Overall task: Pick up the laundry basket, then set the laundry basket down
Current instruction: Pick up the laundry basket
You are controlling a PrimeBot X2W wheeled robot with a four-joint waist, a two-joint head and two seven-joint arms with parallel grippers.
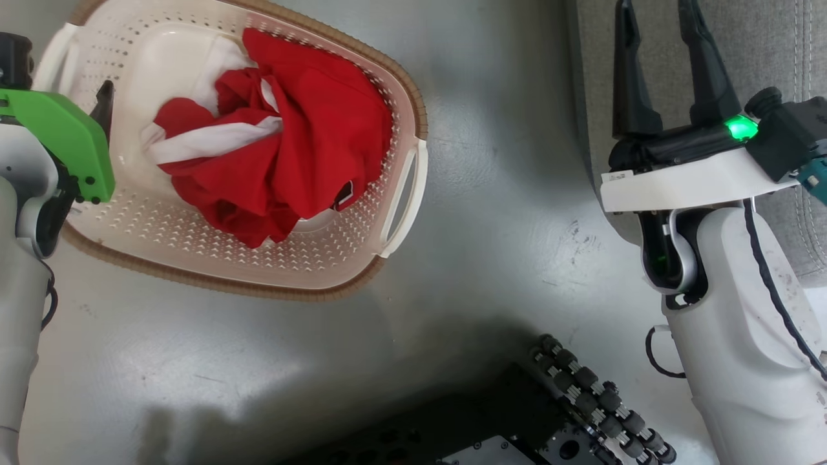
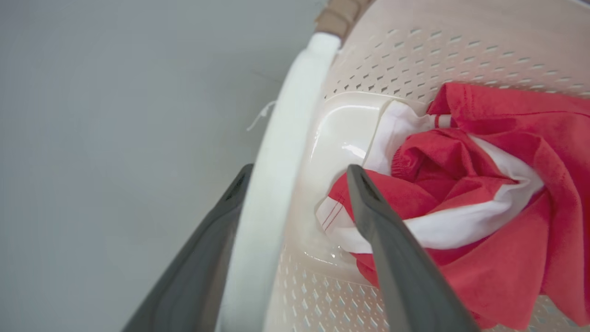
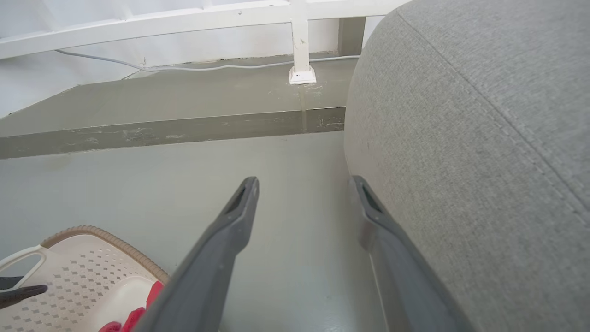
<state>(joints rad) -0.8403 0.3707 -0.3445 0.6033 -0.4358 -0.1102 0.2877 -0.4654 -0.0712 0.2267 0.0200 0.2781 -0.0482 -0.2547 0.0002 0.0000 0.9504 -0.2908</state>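
Low in the head view is the robot's dark base (image 1: 517,413) on the grey floor (image 1: 504,194). At the right, the right gripper (image 1: 654,39) has its fingers wide apart and holds nothing. At the upper left, the laundry basket (image 1: 194,245) stands on the floor with red and white clothes (image 1: 323,129) inside. The left gripper (image 2: 300,168) has its fingers apart, one on each side of the white handle (image 2: 281,152).

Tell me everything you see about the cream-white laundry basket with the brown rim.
The cream-white oval plastic laundry basket has perforated sides, a brown woven-look rim and two white side handles. It seems to sit upright on the grey floor, holding a crumpled red and white cloth. The left gripper's open fingers straddle one handle, one outside, one inside the basket.
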